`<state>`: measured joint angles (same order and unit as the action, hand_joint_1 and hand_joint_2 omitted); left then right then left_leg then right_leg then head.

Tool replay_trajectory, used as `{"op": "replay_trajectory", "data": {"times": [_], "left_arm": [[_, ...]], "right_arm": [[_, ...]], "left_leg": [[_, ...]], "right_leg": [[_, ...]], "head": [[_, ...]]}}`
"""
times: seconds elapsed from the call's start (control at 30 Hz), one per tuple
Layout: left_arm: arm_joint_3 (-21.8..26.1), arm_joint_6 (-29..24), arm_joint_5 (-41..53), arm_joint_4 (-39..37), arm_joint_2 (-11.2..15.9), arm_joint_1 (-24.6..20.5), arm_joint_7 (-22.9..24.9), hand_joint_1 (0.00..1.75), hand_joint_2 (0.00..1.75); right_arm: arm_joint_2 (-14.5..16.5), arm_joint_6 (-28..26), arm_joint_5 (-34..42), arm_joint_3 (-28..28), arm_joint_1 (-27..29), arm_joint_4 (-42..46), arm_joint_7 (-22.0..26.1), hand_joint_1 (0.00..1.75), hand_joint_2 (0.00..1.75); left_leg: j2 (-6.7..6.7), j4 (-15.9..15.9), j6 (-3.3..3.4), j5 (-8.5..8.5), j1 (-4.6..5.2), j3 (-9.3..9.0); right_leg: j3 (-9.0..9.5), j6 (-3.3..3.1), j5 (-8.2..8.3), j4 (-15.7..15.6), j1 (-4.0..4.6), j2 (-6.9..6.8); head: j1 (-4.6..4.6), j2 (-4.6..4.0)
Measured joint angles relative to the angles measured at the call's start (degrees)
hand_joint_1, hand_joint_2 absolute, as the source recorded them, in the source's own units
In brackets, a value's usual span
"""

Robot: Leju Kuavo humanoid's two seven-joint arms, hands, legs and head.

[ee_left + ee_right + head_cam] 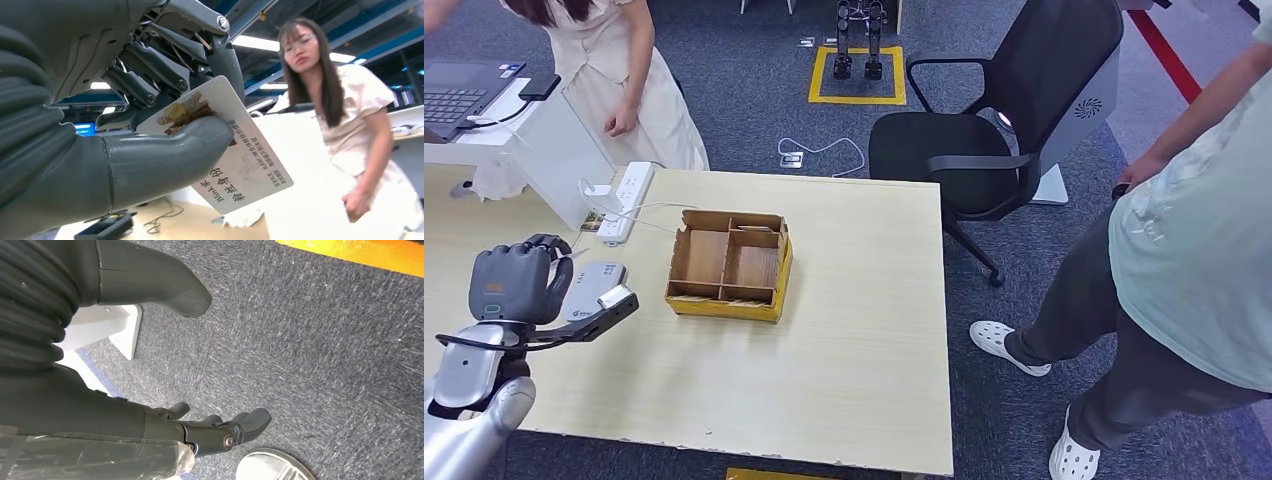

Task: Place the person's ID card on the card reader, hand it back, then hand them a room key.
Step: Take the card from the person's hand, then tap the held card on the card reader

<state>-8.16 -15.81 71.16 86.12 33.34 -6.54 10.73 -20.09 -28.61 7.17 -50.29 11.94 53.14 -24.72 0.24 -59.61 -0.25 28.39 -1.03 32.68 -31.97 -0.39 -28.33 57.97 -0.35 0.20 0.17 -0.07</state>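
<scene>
Left hand pinches white printed ID card by one end, well above table near grey card reader, ready for scanning.

The head view looks down from high up onto the counter, the left wrist view looks up close behind its hand at a person both see, and the right wrist view looks down at the floor.
</scene>
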Motion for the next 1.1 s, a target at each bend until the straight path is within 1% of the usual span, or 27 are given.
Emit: {"op": "replay_trajectory", "data": {"times": [0.13,0.4,0.87,0.97,1.1], "left_arm": [[1.53,-0.32,0.44,-0.93,-0.01,1.43,0.66,1.75,1.75],[5.26,-0.34,0.7,-1.65,-0.01,4.1,1.19,1.75,1.75],[6.61,-0.3,0.44,-1.75,-0.1,5.42,1.19,1.75,1.75],[6.61,-0.42,-0.1,-1.79,-0.69,5.5,0.8,1.75,1.75],[6.61,-1.72,-0.71,-1.93,-2.32,5.74,-0.01,1.75,1.75]], "right_arm": [[0.0,-0.3,-0.02,-0.13,0.13,0.36,-0.86,0.0,1.75],[0.0,-0.6,0.04,-0.44,0.13,0.4,-0.94,0.0,1.75],[0.0,-0.68,0.25,-0.51,0.04,0.4,-0.41,0.0,1.75],[0.02,-0.65,0.45,-0.51,0.0,0.34,-0.2,0.0,1.75],[0.07,-0.62,0.57,-0.51,-0.1,0.25,0.26,0.0,1.75]], "left_leg": [[0.01,0.0,0.0,0.0,0.0,0.0],[-0.01,0.0,0.0,0.0,0.0,0.0],[-0.03,0.0,0.0,0.0,0.0,0.0],[-0.03,0.0,0.0,0.0,0.0,0.0],[-0.03,0.0,0.0,0.0,0.0,0.0]], "right_leg": [[0.0,0.0,0.0,0.0,0.0,0.0],[0.0,0.0,0.0,0.0,0.0,0.0],[0.01,0.0,0.0,0.0,0.0,-0.02],[0.01,0.0,0.0,0.0,0.0,-0.02],[0.01,0.0,0.0,0.0,0.0,-0.02]], "head": [[0.01,0.0],[0.0,0.0],[0.01,0.0],[0.01,0.0],[0.0,0.0]]}}
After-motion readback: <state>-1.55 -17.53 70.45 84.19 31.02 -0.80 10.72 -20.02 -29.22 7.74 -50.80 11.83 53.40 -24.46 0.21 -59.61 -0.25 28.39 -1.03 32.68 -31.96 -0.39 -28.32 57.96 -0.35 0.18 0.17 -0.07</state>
